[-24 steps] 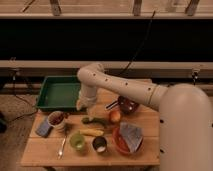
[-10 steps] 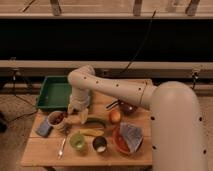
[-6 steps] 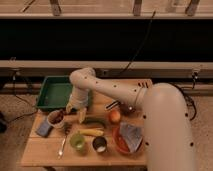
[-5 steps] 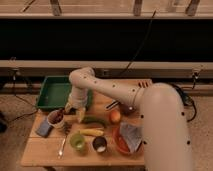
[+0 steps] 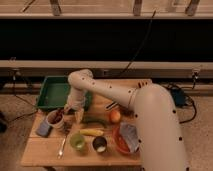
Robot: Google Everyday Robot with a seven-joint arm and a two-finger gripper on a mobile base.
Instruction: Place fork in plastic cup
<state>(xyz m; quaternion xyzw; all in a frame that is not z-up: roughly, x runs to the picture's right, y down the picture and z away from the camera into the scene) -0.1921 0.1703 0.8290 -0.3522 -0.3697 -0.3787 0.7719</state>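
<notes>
The fork lies on the wooden table near its front left, slim and pale, pointing roughly front to back. The light-green plastic cup stands just right of it, upright. My gripper hangs at the end of the white arm above the table's left part, behind the cup and the fork and apart from both. It sits between the white cup with red contents and a green vegetable.
A green tray sits at the back left. A white cup with red contents and a grey-blue object are at the left. A banana, an orange, a dark cup and a red plate with a cloth lie right of centre.
The arm has swung left and down from over the table's middle to the left side, bringing the gripper low near the white cup. The fork and the green cup have not moved.
</notes>
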